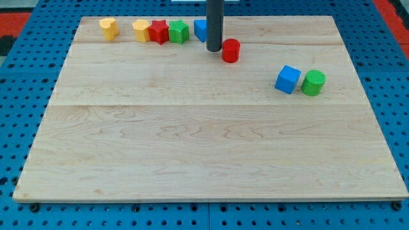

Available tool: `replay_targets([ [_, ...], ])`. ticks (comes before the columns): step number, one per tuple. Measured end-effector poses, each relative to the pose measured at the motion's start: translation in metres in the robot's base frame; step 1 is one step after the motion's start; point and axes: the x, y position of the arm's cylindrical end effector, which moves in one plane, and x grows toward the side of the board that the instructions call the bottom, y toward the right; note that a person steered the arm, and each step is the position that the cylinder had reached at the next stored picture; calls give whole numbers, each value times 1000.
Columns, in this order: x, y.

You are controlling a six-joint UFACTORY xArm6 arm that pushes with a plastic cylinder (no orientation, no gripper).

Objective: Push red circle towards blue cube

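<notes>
Blue cube [288, 79] sat off to the right; my tip [214, 50], fingerless, touched red circle [231, 50] from its left.
An off-centre push risked the circle slipping past.

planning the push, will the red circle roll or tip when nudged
Probably neither: the red circle stands upright on its flat end, short and squat. It likely slides easily on the smooth wooden board. Round sides may let it slip off my tip, just to its left.

Your tip [214, 50] sits just left of the red circle [231, 50], nearly touching it. The blue cube [287, 79] lies well apart toward the view's lower right on the table [192, 140], a green cylinder [313, 83] beside it.
</notes>
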Motion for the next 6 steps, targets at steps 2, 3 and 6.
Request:
replay_targets([
  [2, -5, 1],
  [3, 15, 14],
  [6, 43, 61],
])
